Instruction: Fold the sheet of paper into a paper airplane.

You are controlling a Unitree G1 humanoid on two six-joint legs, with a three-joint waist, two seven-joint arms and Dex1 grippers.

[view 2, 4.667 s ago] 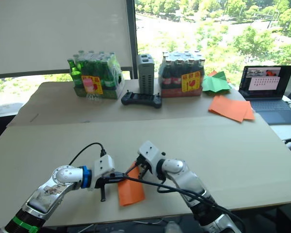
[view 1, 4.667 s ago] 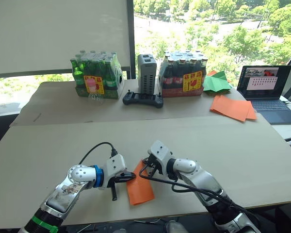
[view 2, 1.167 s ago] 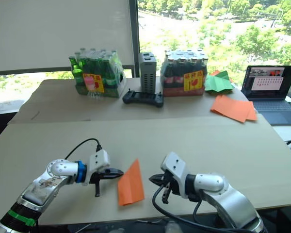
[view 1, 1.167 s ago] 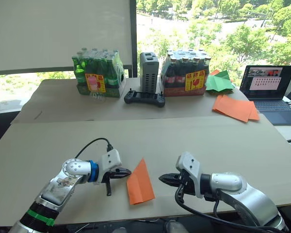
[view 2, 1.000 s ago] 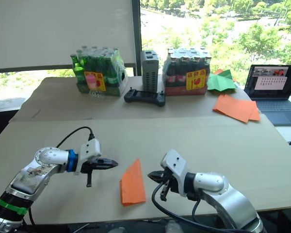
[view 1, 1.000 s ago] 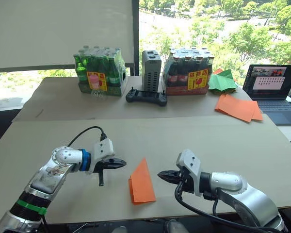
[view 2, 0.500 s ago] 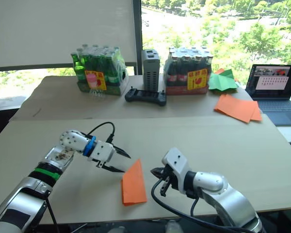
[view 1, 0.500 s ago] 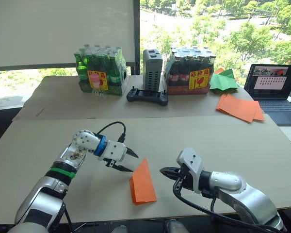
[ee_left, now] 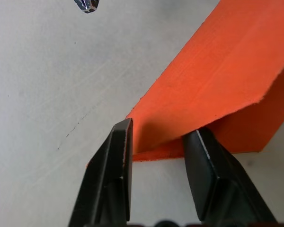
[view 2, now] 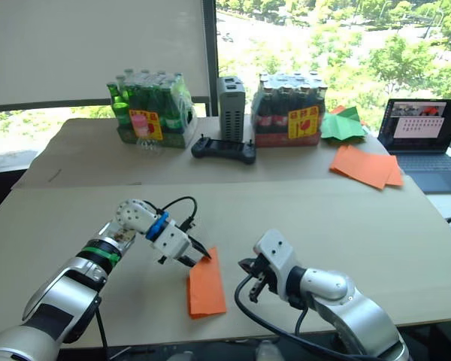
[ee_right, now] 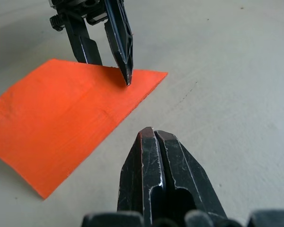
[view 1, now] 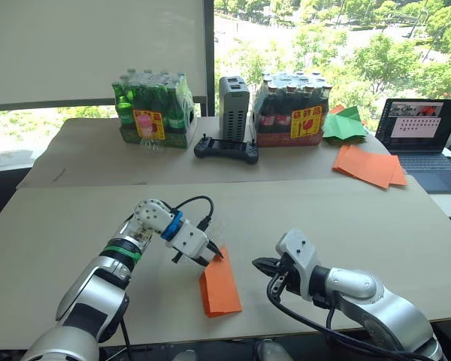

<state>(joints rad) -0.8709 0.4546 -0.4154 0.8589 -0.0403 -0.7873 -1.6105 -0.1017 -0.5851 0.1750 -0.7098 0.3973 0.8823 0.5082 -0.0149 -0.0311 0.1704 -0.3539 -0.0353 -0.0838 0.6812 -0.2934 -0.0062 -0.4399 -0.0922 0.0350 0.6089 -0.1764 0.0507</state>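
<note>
The paper (view 1: 220,285) is lying flat on the near table (view 1: 376,226), folded into a narrow orange wedge between the two grippers. Its long axis is running away from the robot and leaning slightly to the robot's right; the pointed end is lying at the far end, the broad squared end toward the near table edge. The left gripper (view 1: 213,258) is reaching down at the far pointed end with its fingers parted a moderate way; in the left wrist view a raised flap of the paper (ee_left: 213,85) is sitting in the gap between the fingers (ee_left: 114,156), not pinched. One fingertip is touching the paper's edge near the point, as the right wrist view is showing. The right gripper (view 1: 260,264) is hovering just beside the paper on its right, apart from it, fingers pressed together and holding nothing. A pile of orange sheets (view 1: 367,165) and green paper (view 1: 343,124) are lying on the far table, close together.
</note>
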